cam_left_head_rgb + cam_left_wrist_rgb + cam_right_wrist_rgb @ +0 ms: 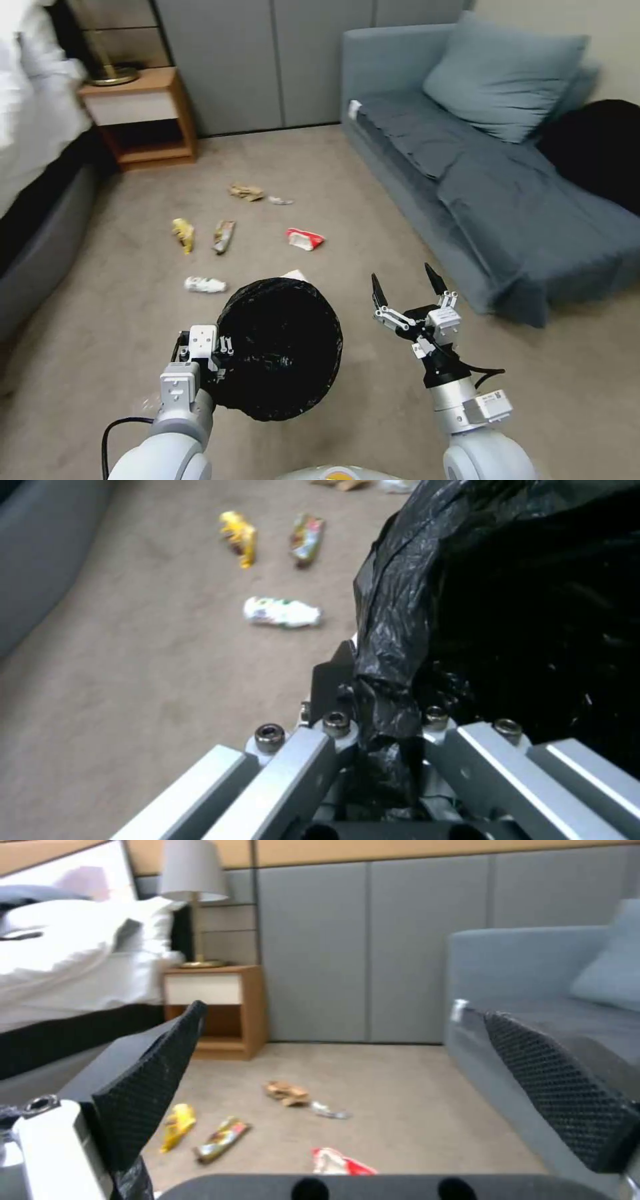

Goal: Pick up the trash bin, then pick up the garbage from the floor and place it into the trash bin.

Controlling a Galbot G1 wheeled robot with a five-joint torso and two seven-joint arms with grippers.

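Observation:
The trash bin, lined with a crinkly black bag, is held up off the carpet. My left gripper is shut on its near-left rim, and the left wrist view shows the bag pinched between the jaws. My right gripper hangs open and empty just right of the bin. Garbage lies on the carpet beyond: a white bottle, a yellow wrapper, a foil wrapper, a red-white wrapper and crumpled brown paper. A white scrap peeks from behind the bin.
A blue-grey sofa with a cushion and dark clothes runs along the right. A wooden nightstand stands at the back left beside the bed. Bare carpet lies between me and the litter.

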